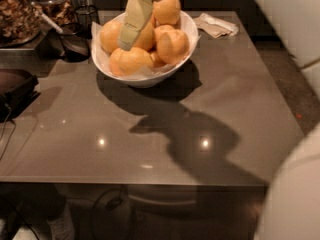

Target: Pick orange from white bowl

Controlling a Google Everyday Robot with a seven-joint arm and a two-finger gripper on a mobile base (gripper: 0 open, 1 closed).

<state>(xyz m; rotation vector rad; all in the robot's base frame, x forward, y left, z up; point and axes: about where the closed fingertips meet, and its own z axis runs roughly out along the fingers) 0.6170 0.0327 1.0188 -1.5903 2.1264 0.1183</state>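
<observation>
The white bowl (pixel 145 79) stands at the far middle of the grey table (pixel 165 134), lined with white paper and piled with several oranges. One orange (pixel 173 44) lies at the right, one (pixel 129 61) at the front, one (pixel 110 35) at the left and one (pixel 168 8) on top at the back. My gripper (pixel 125 45) hangs down from the top edge over the left-middle of the pile, its pale tip against the oranges between the left and front ones. No orange is lifted clear of the bowl.
A crumpled napkin (pixel 216 25) lies right of the bowl. A dark wire-mesh cup (pixel 87 15), a dark ladle (pixel 75 44) and glass jars of brown food (pixel 17 14) stand at the left rear. A black object (pixel 15 86) sits at the left edge. My white arm parts (pixel 292 19) fill the right side.
</observation>
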